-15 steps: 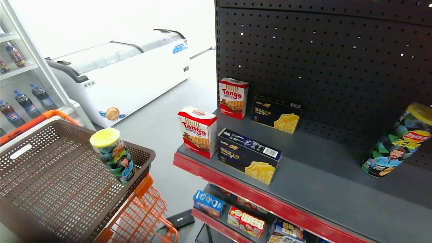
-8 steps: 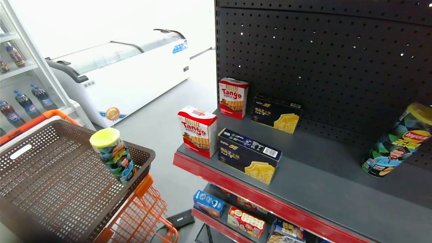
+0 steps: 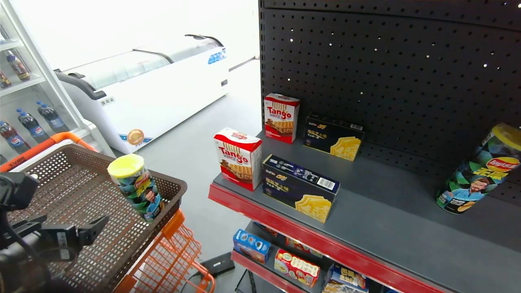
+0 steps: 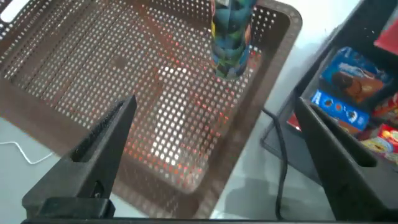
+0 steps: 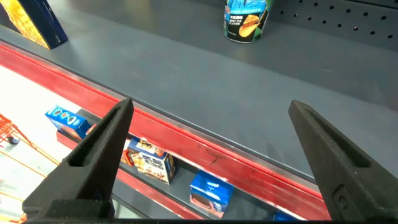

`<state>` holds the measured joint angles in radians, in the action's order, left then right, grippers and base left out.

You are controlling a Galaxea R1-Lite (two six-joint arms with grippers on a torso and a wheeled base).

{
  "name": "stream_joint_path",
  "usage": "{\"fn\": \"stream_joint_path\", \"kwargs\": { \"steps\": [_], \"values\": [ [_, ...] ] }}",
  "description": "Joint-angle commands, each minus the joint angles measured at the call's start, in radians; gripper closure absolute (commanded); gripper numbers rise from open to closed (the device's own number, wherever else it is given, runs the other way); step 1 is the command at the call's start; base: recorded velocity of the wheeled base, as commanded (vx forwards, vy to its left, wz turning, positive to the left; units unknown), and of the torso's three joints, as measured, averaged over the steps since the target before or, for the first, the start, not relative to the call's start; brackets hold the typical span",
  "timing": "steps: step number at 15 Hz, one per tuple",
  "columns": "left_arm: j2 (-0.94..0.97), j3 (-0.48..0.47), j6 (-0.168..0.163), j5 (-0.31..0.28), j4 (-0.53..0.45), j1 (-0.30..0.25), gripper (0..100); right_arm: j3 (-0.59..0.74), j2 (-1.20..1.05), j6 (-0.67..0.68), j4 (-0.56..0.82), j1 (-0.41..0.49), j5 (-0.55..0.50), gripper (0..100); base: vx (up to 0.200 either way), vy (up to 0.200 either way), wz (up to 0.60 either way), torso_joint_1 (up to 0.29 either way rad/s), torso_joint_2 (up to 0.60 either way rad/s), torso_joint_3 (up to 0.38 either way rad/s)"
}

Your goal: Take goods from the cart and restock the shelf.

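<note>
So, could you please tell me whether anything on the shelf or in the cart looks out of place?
Nothing is spilled or damaged. The chip can on the shelf seems to lean in the head view, but looks upright from the right wrist, so that is probably camera angle.

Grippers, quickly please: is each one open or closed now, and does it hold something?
Left gripper: open, holding nothing, over the basket.
Right gripper: open, holding nothing, facing the shelf.
</note>
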<state>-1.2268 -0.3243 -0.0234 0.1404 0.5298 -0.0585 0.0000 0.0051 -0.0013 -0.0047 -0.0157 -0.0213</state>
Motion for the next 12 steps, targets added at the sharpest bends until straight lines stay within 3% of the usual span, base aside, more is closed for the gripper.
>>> {"fn": "stream_joint_path", "kwargs": {
  "steps": [1,3,6,9,12],
  "values": [
    [-0.28,0.011,-0.012,0.005,0.211,0.0,0,0.0,0.001,0.0,0.0,-0.001,0.0,0,0.0,0.0,0.0,0.0,0.0,0.0],
    [-0.441,0.036,-0.035,-0.01,0.473,-0.007,0,0.0,0.001,0.0,0.0,0.0,0.0,0,0.0,0.0,0.0,0.0,0.0,0.0],
    [-0.606,0.027,-0.035,-0.032,0.679,-0.011,0,0.0,0.001,0.0,-0.001,-0.001,0.0,0,0.0,0.0,0.0,0.0,0.0,0.0],
    [-0.711,0.002,-0.032,-0.041,0.78,-0.017,0,0.0,0.001,0.0,-0.001,-0.001,0.0,0,0.0,0.0,0.0,0.0,0.0,0.0],
    [-0.781,-0.073,-0.035,-0.085,0.805,-0.044,0,0.0,0.001,0.0,0.0,-0.001,0.0,0,0.0,0.0,0.0,0.0,0.0,0.0]
  ]
}}
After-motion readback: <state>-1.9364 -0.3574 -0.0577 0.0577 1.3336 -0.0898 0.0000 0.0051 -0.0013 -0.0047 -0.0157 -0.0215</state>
